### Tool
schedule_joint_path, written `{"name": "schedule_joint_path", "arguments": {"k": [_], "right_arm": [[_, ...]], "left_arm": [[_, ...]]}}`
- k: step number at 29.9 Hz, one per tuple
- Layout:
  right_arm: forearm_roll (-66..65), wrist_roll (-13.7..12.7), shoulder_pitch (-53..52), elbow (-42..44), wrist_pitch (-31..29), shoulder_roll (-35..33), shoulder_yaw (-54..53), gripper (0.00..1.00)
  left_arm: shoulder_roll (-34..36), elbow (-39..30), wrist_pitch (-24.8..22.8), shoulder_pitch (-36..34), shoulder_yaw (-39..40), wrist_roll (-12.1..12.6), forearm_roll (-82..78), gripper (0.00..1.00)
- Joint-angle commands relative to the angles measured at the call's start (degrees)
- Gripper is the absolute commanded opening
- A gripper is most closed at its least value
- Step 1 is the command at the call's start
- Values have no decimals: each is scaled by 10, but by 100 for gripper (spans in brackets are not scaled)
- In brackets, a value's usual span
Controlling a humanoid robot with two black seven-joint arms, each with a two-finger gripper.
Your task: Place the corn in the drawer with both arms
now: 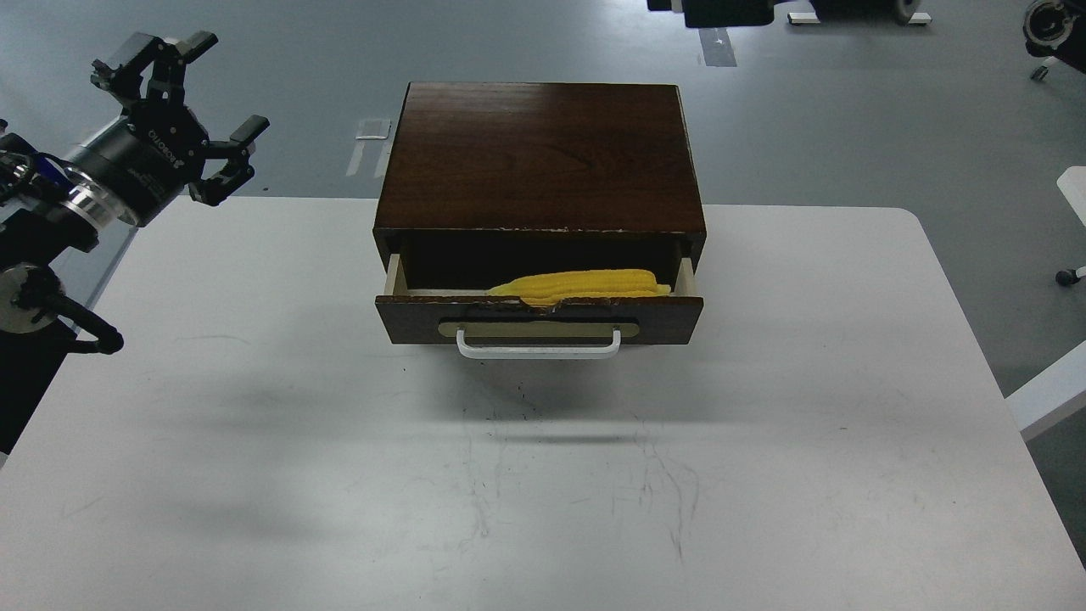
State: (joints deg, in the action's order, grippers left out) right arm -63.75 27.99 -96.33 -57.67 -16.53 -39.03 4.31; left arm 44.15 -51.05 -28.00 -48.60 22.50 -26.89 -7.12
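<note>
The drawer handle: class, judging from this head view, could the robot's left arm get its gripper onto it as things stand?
Probably yes. The left gripper is open and raised at the table's far left, and nothing stands between it and the white handle of the part-open drawer.

The drawer [543,318] front hides the lower part of the corn [585,283], and its dark rear is unreadable. My left arm is cut off at nine o'clock. My right arm is out of frame.

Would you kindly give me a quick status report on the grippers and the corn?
Left gripper open, empty, raised left of the cabinet. Right gripper not in view. Corn lying inside the drawer, drawer partly open. Nothing in front of the handle.
</note>
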Motion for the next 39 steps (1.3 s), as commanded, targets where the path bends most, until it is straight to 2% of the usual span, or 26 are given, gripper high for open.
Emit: {"name": "schedule_joint_path", "arguments": {"k": [1,6,10,14,17,26,39], "right_arm": [[228,0,40,40,0,-6,1,96],[424,0,124,55,5,-32,-12,96],[530,0,180,55,7,-29,-34,96],[691,0,251,55,11,-22,-81,96],[737,0,292,54,9,-20,-104,97],[746,0,389,26,3,32,-134,99],[741,0,422,27,2,53,-134,100]], "left_arm": [[-2,0,0,2,1,-2,0,98],[-6,0,0,4,0,-2,0,98],[-6,0,0,7,1,-2,0,98],[-11,0,0,12,1,-2,0,98],[-17,-1,0,14,1,-2,1,98],[-35,-1,0,16,5,-2,3,98],[-43,0,0,32,23,0,2,98]]}}
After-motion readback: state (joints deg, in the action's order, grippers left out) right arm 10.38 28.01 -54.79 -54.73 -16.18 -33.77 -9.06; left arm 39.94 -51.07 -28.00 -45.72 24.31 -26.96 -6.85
